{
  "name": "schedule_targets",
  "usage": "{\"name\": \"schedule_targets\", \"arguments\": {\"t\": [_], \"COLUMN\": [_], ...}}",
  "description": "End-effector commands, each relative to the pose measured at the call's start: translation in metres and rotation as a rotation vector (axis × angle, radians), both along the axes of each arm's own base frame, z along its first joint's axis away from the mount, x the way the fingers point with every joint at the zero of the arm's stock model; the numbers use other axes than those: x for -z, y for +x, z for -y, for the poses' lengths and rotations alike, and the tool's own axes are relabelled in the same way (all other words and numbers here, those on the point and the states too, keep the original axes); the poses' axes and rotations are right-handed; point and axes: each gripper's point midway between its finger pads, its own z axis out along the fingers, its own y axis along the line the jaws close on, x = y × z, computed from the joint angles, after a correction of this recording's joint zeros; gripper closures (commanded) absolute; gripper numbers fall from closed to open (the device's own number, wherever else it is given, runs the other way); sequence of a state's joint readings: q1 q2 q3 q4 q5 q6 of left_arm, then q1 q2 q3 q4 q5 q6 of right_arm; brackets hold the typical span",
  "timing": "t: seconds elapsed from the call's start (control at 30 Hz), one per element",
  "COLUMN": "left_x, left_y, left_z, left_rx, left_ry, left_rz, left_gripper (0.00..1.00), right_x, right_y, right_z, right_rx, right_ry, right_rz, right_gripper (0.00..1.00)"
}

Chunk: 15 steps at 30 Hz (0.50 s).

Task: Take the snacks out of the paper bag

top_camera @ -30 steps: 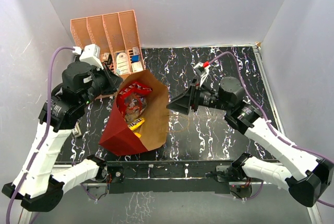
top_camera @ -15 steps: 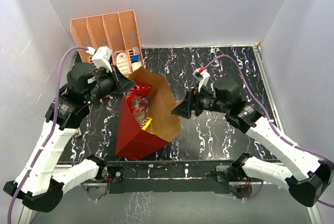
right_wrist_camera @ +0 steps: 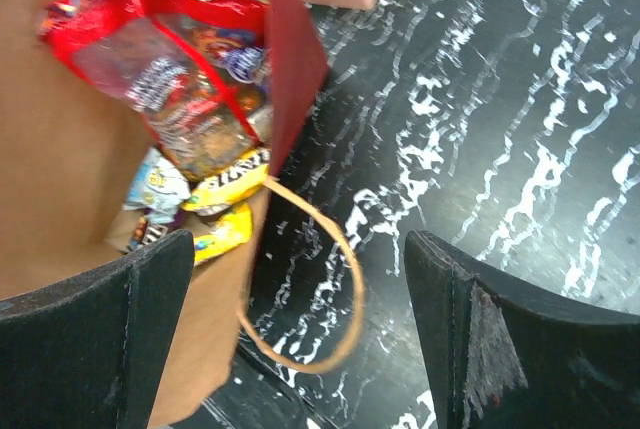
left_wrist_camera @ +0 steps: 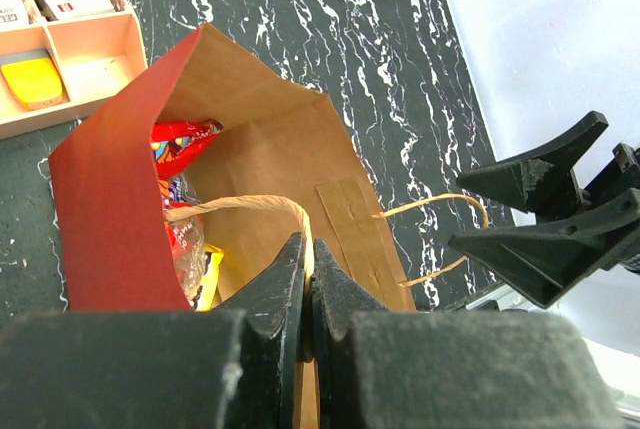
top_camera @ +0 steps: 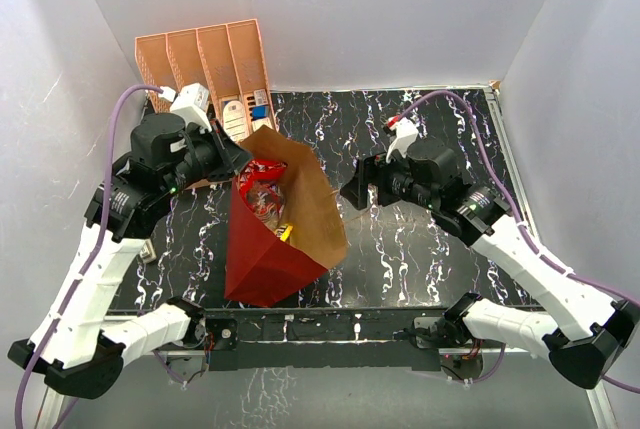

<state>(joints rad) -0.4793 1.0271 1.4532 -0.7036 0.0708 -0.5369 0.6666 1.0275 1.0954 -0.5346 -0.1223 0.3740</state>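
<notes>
The paper bag [top_camera: 262,271], dark red outside and brown inside, stands tilted with its mouth up. My left gripper [left_wrist_camera: 308,249] is shut on its near tan handle [left_wrist_camera: 235,203], at the bag's upper left rim [top_camera: 240,164]. Inside lie the snacks: a red-and-clear sweets bag [right_wrist_camera: 170,59], yellow packets [right_wrist_camera: 225,189] and a silver-blue packet [right_wrist_camera: 160,184]. They also show as the red bag [top_camera: 262,189] from above. My right gripper [top_camera: 352,194] is open beside the bag's right wall. The other handle loop [right_wrist_camera: 345,279] hangs free between its fingers [right_wrist_camera: 500,339], touching neither.
A peach slotted rack [top_camera: 205,64] with small boxes stands at the back left, just behind the bag. The black marbled table [top_camera: 440,249] spreads to the right. White walls close in on three sides.
The left gripper has pulled the bag slightly to the right by its handle. The right gripper's jaws have spread wider and drawn back from the bag's right wall.
</notes>
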Motion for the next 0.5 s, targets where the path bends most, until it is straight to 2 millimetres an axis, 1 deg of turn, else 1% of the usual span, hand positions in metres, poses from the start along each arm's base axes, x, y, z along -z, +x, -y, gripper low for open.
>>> {"name": "schedule_targets", "arguments": {"t": [0.0,0.1,0.17,0.2,0.23,0.33,0.37,0.47], "left_x": [-0.026,-0.024,-0.024,-0.024,-0.024,-0.027,-0.03,-0.043], "left_y": [0.003,0.003,0.001,0.001,0.001,0.004,0.006,0.018], "left_z": [0.001,0.001,0.0,-0.001,-0.002,-0.007,-0.01,-0.022], "left_rx": [-0.013,-0.004,0.0,-0.001,-0.003,-0.027,-0.041,-0.099], "left_ry": [-0.056,-0.042,-0.03,-0.024,-0.022,-0.008,0.002,0.059], "left_rz": [0.073,0.063,0.063,0.065,0.071,0.106,0.12,0.178], "left_gripper": [1.0,1.0,1.0,1.0,1.0,1.0,1.0,1.0], "right_x": [0.004,0.027,0.035,0.034,0.034,0.025,0.022,0.014], "right_y": [0.01,0.009,0.008,0.007,0.007,0.001,-0.001,-0.012], "right_z": [0.026,0.025,0.02,0.015,0.01,-0.012,-0.019,-0.044], "right_rx": [0.12,0.139,0.117,0.095,0.071,-0.026,-0.05,-0.153], "right_ry": [-0.101,-0.118,-0.117,-0.105,-0.09,0.0,0.033,0.145], "right_rz": [0.019,-0.052,-0.073,-0.071,-0.071,-0.068,-0.084,-0.141], "right_gripper": [0.1,0.13,0.17,0.22,0.29,0.6,0.66,0.79]}}
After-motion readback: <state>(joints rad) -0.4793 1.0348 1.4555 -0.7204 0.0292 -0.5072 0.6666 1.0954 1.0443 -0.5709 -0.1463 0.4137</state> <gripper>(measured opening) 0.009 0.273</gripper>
